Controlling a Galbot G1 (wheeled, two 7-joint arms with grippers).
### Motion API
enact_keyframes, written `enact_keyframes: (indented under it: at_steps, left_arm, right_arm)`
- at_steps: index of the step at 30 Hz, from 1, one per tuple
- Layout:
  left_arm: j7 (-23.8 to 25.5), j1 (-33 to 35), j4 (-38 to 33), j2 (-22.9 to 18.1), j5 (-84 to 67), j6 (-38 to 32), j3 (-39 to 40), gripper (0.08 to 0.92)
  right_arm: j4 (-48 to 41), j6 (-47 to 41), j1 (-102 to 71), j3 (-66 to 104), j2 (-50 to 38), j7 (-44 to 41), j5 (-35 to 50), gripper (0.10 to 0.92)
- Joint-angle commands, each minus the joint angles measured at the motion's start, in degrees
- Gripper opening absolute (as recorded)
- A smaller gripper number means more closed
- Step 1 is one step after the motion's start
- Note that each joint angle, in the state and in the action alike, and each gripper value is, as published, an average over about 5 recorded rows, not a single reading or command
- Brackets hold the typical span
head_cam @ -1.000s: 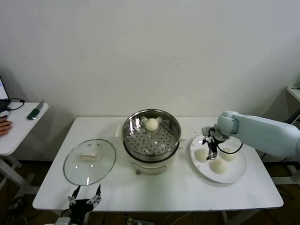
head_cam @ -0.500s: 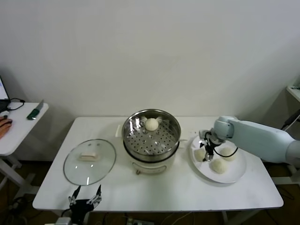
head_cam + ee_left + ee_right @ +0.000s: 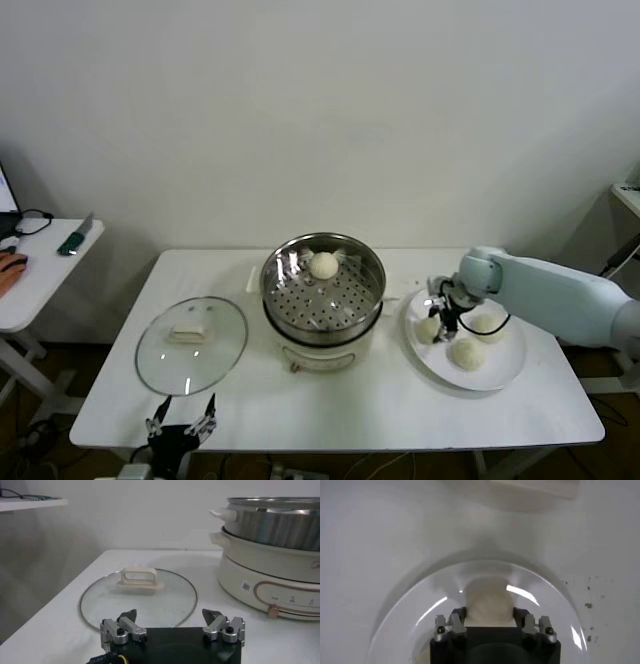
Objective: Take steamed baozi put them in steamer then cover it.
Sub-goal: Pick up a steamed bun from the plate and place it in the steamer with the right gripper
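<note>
1. The right claw (image 3: 437, 322) is down on the white plate (image 3: 505, 375) near the counter's right edge, its fingers closing on one steamed baozi (image 3: 489, 601).
2. Two more buns lie beside it.
3. One baozi (image 3: 323, 265) sits in the steamer (image 3: 322, 290) mid-counter.
4. The cover (image 3: 191, 343) lies flat toward the left edge.
5. The left claw (image 3: 181, 428) hangs wide open and empty at the front edge.

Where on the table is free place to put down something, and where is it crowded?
Bare patches: the front strip between the glass lid and the plate, before the steamer; also the far-left corner. The plate is crowded: three baozi and the right gripper.
</note>
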Motion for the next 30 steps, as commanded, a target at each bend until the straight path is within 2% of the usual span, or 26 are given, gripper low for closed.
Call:
enact_keyframes:
  at_steps: [1,10,18,25,30]
  left_arm:
    - [0.0,0.0,-0.1,-0.11,0.01,0.02,0.03,0.823]
    - [0.04,-0.01,-0.57,0.25,-0.02,0.23,-0.05,0.823]
    - [0.03,0.02,-0.74,1.51,-0.34,0.16,-0.51,0.823]
    - [-0.01,0.19,-1.07,2.16,-0.84,-0.08,-0.71,0.823]
    - [-0.03,0.23,-1.14,2.19,-0.94,-0.21,-0.67,0.823]
  right_arm:
    - [1.28,0.54,4.87,-2.21,-0.67,-1.76,1.24,0.616]
    - [9.78,2.96,30.7,-20.05,-2.62,-5.66,11.0,0.611]
    - [16.13,3.77,50.2,-26.89,1.88,-9.31,20.61,0.611]
    - [19.81,1.3,53.64,-22.9,10.83,-7.62,28.98,0.611]
    - [19.94,-1.11,49.21,-18.64,18.07,-4.18,31.14,0.611]
